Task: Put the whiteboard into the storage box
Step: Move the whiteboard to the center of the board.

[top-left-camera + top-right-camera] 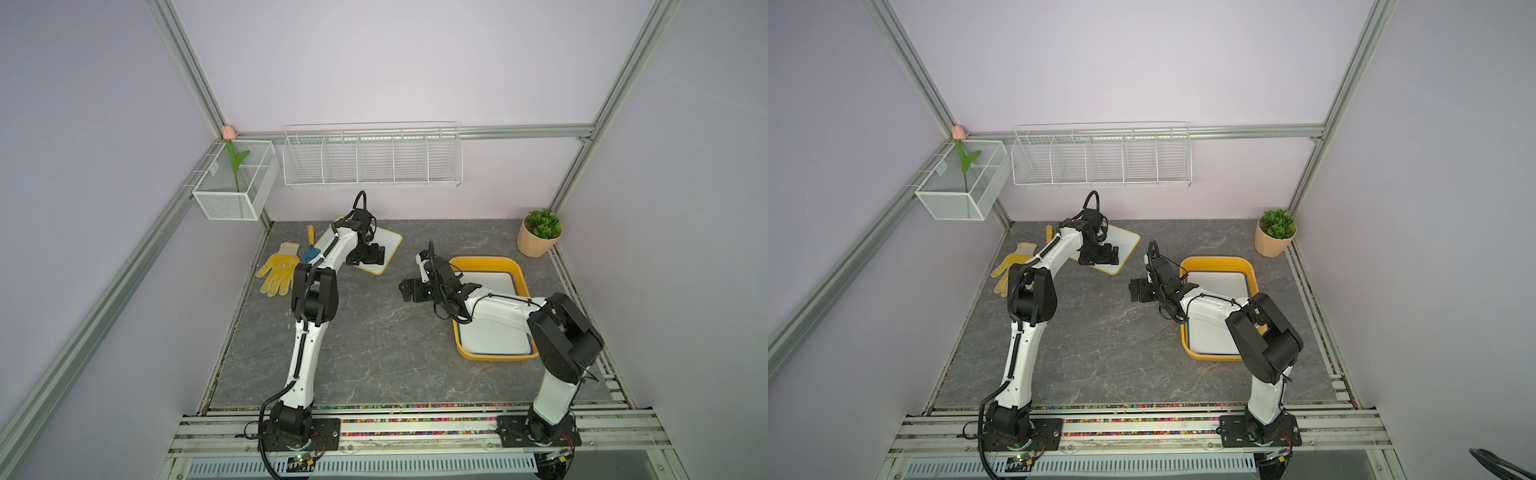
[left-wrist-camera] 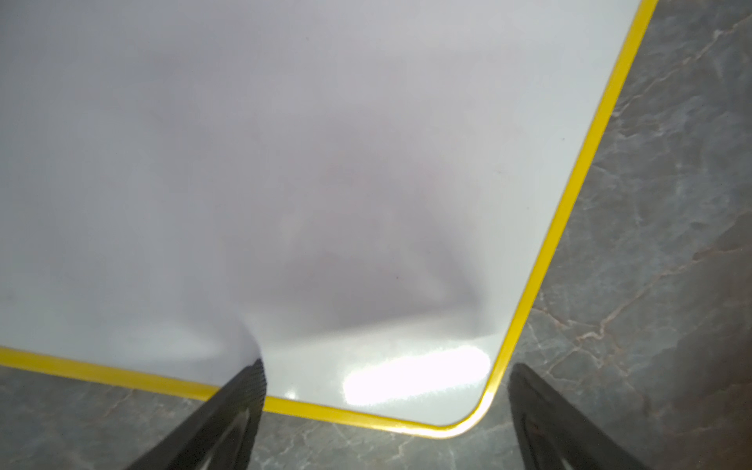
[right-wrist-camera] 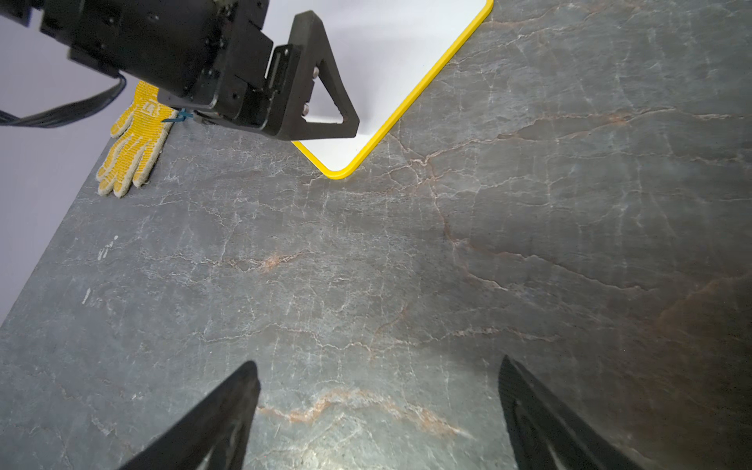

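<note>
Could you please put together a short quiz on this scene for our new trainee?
1. True or false: the left hand is shut on the yellow-edged whiteboard.
2. What lies in the storage box? A) a glove B) a blue-edged whiteboard C) nothing
3. Fill in: in its wrist view, the right hand is open over bare ____.
Key: 1 false, it is open at the board's corner; 2 B; 3 table.
</note>
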Controlling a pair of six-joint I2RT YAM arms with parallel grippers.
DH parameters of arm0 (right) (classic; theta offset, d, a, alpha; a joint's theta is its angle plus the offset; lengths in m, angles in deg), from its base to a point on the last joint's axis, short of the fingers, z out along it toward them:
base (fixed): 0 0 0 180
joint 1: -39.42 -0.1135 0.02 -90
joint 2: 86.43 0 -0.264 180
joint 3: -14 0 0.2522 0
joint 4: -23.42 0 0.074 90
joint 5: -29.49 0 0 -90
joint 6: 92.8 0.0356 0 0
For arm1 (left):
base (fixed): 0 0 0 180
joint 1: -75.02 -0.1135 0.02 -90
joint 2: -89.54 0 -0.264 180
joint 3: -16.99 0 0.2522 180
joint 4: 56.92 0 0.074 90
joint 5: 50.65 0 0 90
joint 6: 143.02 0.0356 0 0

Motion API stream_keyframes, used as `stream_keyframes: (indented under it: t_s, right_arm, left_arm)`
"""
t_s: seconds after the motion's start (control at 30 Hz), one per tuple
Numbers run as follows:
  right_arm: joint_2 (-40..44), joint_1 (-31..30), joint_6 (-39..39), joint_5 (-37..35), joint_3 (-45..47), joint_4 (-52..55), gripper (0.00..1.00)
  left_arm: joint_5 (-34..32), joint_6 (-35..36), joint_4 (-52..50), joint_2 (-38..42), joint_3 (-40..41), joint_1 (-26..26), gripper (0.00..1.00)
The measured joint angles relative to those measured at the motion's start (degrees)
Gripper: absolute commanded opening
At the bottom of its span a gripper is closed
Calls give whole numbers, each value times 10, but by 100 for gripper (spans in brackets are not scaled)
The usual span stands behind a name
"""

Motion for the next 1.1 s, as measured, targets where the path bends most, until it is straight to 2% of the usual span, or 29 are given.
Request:
stream_keyframes:
  t_s: [0.23, 0.53, 1.1]
  right_arm:
    - [13, 18, 0, 0, 10, 3, 94]
    - [61, 46, 0, -5, 19, 26, 94]
    - [100, 71, 0, -26, 30, 82, 94]
  left_arm:
    - [-17, 9, 0, 19, 35, 9, 94]
    - [-26, 10, 5, 73, 127, 34, 94]
    - [-20, -13, 103, 241, 409, 113, 94]
